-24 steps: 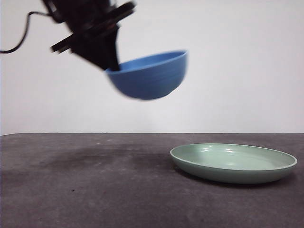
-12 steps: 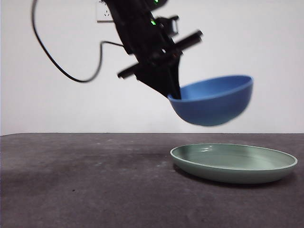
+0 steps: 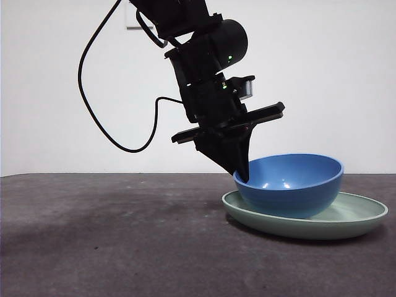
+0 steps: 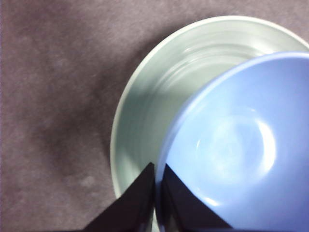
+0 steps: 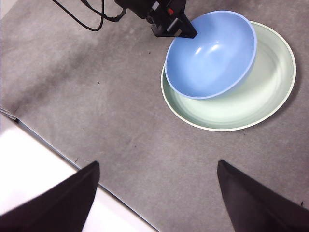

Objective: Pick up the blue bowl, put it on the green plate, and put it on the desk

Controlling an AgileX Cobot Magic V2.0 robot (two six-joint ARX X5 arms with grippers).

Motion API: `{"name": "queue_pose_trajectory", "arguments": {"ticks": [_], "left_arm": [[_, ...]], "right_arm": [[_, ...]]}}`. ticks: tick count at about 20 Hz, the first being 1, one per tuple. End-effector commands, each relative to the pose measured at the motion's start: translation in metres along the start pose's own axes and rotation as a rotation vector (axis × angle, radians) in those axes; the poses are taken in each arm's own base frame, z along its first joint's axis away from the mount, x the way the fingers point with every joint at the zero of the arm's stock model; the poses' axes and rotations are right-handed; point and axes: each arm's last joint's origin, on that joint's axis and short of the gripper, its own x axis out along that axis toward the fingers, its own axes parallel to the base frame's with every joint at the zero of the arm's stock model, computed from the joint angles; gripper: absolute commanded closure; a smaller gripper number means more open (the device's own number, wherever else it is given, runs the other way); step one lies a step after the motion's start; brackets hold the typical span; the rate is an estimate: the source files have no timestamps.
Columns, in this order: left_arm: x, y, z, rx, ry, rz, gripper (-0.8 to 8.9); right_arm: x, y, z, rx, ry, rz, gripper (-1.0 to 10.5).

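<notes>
Left gripper (image 3: 242, 175) clamped on near rim of blue bowl (image 3: 291, 184), carried down from mid-air a second ago onto green plate (image 3: 359, 218) on tabletop (image 3: 111, 247), off-centre; placement looks done, release pending; right gripper (image 5: 157, 193) wide open, waiting, empty.

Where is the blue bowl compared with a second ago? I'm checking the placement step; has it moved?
Yes. The blue bowl has come down and rightward onto the green plate, which stayed put; the left gripper is shut on its rim.
</notes>
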Motion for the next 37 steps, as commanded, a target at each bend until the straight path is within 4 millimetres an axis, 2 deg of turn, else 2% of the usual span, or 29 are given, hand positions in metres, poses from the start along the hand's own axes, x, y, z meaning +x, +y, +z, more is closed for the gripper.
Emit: {"name": "queue_pose_trajectory", "arguments": {"ticks": [1,3,7,12,15,19,23,27,30,32,37], "left_arm": [[0.011,-0.008,0.002,0.018,0.001,-0.011,8.04],[0.011,-0.012,0.001,0.027,0.007,-0.015,8.02],[0.011,-0.013,-0.001,0.029,0.025,-0.013,6.59],[0.01,-0.013,-0.001,0.028,0.032,-0.012,6.51],[0.0,-0.014,0.001,0.029,0.015,-0.014,6.49],[-0.045,-0.016,0.012,0.046,-0.084,-0.024,6.48],[-0.113,-0.012,0.018,0.049,-0.202,-0.023,6.48],[-0.186,-0.004,0.01,0.062,-0.307,-0.005,6.18],[-0.225,0.004,-0.006,0.062,-0.342,0.018,6.18],[-0.241,0.01,-0.022,0.046,-0.361,0.033,6.18],[-0.257,0.016,-0.083,0.054,-0.362,0.03,6.18]], "right_arm": [[-0.003,0.002,0.003,-0.001,-0.014,0.001,5.6],[-0.003,0.002,0.003,-0.001,-0.014,0.001,5.6],[-0.003,0.002,0.003,-0.001,-0.014,0.001,5.6],[-0.003,0.002,0.003,-0.001,-0.014,0.001,5.6],[-0.003,0.002,0.003,-0.001,-0.014,0.0,5.6],[-0.003,0.0,0.003,-0.001,-0.012,-0.044,5.6],[-0.003,0.0,0.004,-0.003,-0.016,-0.045,5.6],[-0.003,0.0,0.006,-0.013,-0.034,-0.062,5.6],[-0.002,-0.001,0.006,-0.013,-0.035,-0.079,5.6],[-0.002,-0.001,0.006,-0.014,-0.036,-0.08,5.6],[-0.002,-0.001,0.007,-0.016,-0.04,-0.08,5.6]]}}
